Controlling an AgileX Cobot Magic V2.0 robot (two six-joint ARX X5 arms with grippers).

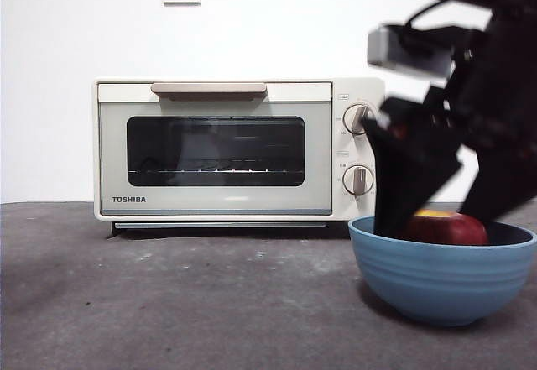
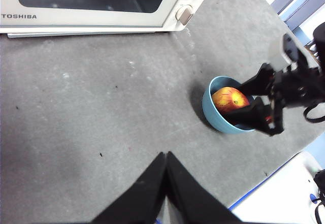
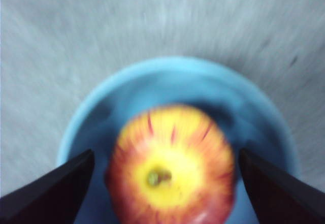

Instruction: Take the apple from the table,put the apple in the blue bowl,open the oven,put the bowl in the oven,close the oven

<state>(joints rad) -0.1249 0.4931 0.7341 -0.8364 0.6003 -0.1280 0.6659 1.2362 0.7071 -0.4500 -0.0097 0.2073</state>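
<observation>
right wrist view: right pincer (image 3: 165,183) spread wide, released, around apple (image 3: 172,165) lying in blue bowl (image 3: 91,117); left pincer (image 2: 166,155) clenched

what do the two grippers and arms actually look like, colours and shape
Both grippers have plain matte black, wedge-shaped jaws. The left gripper tapers to a narrow point. The right gripper sits on a bulky black arm with a grey box-like module and black cables; no markings are visible.

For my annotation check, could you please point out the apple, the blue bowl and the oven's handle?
apple (image 3: 170,176), right wrist view, yellow top.
blue bowl (image 1: 440,282), front view, outer wall.
oven handle (image 1: 209,90), front view, bar's middle.
</observation>
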